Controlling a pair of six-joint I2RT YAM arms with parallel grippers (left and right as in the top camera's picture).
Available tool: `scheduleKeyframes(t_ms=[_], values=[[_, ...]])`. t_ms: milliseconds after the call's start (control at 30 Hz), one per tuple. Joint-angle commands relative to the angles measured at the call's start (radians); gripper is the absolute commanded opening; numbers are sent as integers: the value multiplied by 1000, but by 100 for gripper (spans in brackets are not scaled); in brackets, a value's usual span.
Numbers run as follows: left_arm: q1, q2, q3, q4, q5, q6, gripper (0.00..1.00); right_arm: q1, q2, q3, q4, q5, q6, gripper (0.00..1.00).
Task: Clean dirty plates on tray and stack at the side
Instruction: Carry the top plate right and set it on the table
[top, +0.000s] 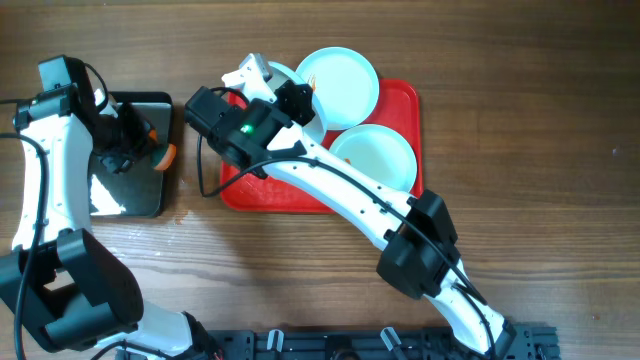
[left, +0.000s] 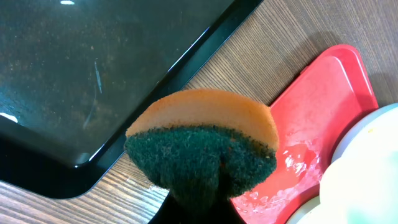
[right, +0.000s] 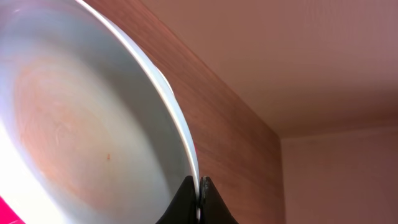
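The red tray (top: 400, 100) lies at the table's middle. Two pale plates rest on it, one at the back (top: 340, 72) and one at the right (top: 375, 152). My right gripper (top: 292, 100) is shut on the rim of the third plate (top: 284, 71) and holds it tilted above the tray's left part. In the right wrist view the jaws (right: 199, 190) pinch the plate's edge (right: 93, 130), which shows a faint orange tint and a small speck. My left gripper (top: 140, 150) is shut on an orange-and-green sponge (left: 202, 146) between the black tray and the red tray (left: 311, 118).
A glossy black tray (top: 130, 190) lies at the left, also in the left wrist view (left: 93, 74). Water drops sit on the red tray's corner. Bare wooden table lies to the right of the red tray and in front of it.
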Motion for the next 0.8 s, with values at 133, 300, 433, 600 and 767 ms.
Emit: scheduleKeyframes(t_ms=[133, 300, 433, 600, 767], values=[[-1, -11, 3, 3, 19, -5, 4, 8, 14, 24, 12, -5, 53, 4], [-1, -11, 3, 3, 20, -5, 4, 8, 14, 24, 13, -36, -58, 4], [-1, -11, 3, 9, 19, -6, 4, 17, 15, 20, 51, -199, -204, 4], [-1, -11, 3, 6, 20, -6, 4, 10, 13, 21, 21, -276, 4, 4], [-1, -11, 2, 6, 20, -6, 4, -84, -113, 22, -20, -461, 255, 4]])
